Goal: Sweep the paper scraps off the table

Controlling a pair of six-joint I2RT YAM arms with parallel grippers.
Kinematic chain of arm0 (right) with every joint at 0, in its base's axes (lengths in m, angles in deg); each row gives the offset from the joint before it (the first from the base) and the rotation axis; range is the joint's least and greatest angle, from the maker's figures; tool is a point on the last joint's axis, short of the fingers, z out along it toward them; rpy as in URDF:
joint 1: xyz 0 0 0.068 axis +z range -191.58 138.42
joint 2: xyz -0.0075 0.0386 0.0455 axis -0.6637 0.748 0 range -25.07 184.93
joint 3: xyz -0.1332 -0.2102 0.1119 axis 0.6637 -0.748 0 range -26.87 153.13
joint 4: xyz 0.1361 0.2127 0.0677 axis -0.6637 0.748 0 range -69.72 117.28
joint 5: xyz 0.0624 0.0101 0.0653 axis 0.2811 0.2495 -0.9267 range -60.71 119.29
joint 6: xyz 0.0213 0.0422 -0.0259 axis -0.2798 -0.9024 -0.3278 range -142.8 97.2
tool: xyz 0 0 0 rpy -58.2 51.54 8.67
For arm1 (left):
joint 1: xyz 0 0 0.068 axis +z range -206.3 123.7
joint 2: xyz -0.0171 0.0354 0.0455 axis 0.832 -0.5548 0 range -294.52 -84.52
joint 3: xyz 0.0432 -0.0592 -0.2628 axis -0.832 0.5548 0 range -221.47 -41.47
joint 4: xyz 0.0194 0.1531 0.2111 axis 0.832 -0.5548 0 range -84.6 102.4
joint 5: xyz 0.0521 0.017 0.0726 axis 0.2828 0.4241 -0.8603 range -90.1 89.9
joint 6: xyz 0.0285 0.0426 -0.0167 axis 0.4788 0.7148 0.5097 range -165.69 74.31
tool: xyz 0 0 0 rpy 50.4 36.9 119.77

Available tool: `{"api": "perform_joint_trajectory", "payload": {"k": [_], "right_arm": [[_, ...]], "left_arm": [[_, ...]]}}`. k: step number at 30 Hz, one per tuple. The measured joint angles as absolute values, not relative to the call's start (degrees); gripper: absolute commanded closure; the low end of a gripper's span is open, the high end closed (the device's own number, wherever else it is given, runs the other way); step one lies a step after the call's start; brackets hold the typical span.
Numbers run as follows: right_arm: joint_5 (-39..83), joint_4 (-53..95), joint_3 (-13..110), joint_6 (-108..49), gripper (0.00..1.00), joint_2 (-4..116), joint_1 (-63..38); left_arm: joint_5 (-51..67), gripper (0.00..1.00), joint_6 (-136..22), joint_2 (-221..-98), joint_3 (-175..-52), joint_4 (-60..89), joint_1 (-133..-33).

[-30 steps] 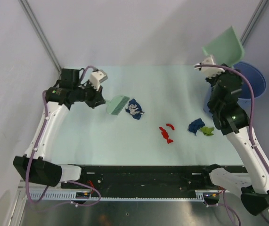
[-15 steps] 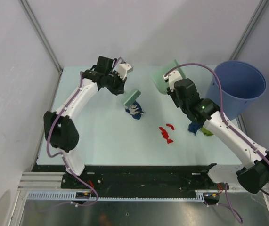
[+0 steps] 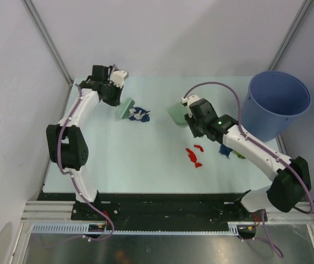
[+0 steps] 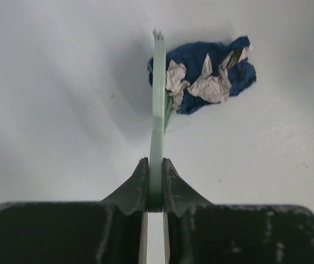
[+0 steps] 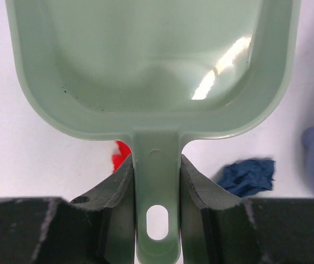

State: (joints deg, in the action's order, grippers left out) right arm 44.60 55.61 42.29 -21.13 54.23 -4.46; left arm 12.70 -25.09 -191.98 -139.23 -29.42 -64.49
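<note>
My left gripper (image 3: 115, 99) (image 4: 155, 184) is shut on the mint-green brush (image 3: 125, 108) (image 4: 158, 110), whose bristles touch a dark blue and white paper scrap (image 3: 138, 115) (image 4: 209, 77) at the far left of the table (image 3: 118, 159). My right gripper (image 3: 190, 119) (image 5: 157, 181) is shut on the handle of the mint-green dustpan (image 3: 177, 113) (image 5: 151, 60), which is empty. Red scraps (image 3: 193, 155) lie mid-table; one shows red (image 5: 121, 154) under the dustpan. A blue scrap (image 3: 225, 149) (image 5: 247, 176) and a green scrap (image 3: 240, 155) lie partly hidden by my right arm.
A tall blue round bucket (image 3: 275, 104) stands at the far right of the table. A black-and-metal rail (image 3: 162, 203) runs along the near edge. Grey walls with metal posts enclose the back and sides.
My left gripper has moved the brush left, and the blue-white scrap has shifted left with it. My right gripper has brought the dustpan down and nearer, toward the table's middle.
</note>
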Motion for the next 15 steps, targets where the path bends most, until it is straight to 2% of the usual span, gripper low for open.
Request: {"api": "perform_joint_trajectory", "payload": {"k": [6, 11, 15], "right_arm": [[39.2, 55.5, 42.3, -23.3, 1.0, 61.0, -0.9], [34.6, 55.4, 42.0, -24.1, 1.0, 65.8, 2.8], [32.9, 55.5, 41.9, -24.3, 1.0, 66.7, 3.0]], "left_arm": [[18.4, 1.0, -24.7, -184.0, -130.8, -28.8, -60.4], [28.7, 1.0, -22.2, -171.6, -122.9, -31.5, -61.3], [34.8, 1.0, -17.7, -166.0, -121.3, -36.5, -62.0]]}}
